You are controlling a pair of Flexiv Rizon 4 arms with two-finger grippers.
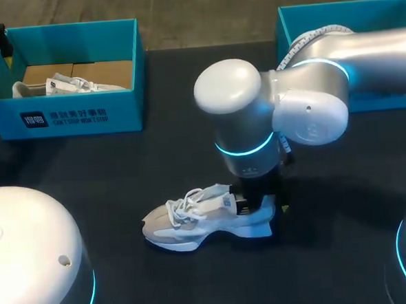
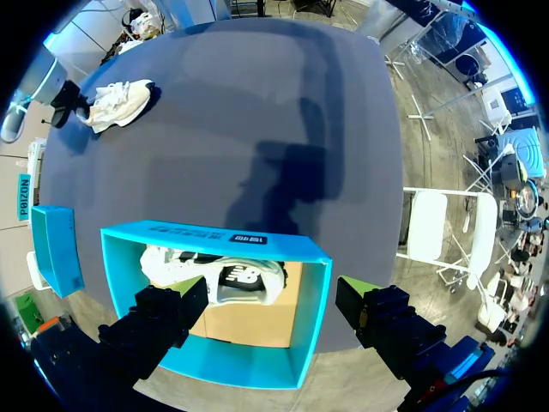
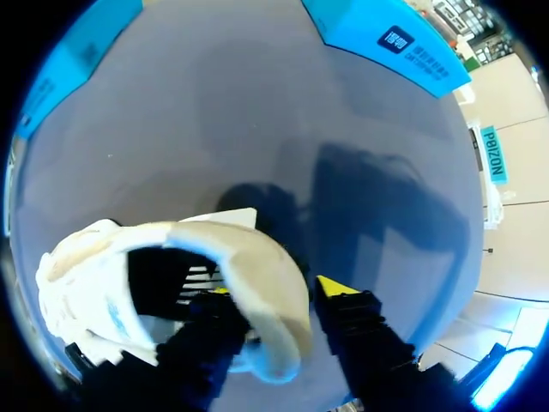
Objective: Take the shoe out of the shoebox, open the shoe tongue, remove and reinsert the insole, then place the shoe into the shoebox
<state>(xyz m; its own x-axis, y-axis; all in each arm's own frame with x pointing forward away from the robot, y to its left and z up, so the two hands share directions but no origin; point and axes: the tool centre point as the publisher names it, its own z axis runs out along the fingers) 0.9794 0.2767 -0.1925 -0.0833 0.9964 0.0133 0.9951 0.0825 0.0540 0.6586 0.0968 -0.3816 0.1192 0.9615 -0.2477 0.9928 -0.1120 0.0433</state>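
Observation:
A pale grey and white shoe [image 1: 200,221] lies on its sole in the middle of the dark table, toe to the left. My right gripper [image 1: 261,200] stands at its heel. In the right wrist view one finger is inside the shoe [image 3: 171,257] and the other outside the heel wall, with a thin gap showing, so my right gripper [image 3: 274,292] is open astride the heel. My left gripper [image 2: 273,300] hangs wide open over the teal shoebox [image 2: 214,236], which holds a second shoe [image 2: 232,275]. That shoebox [image 1: 76,111] stands at the table's back left.
A second teal box [image 1: 360,11] stands at the back right, partly behind my right arm. In the left wrist view a teal box part [image 2: 56,249] lies beside the shoebox. Bare tabletop lies between the shoebox and the shoe.

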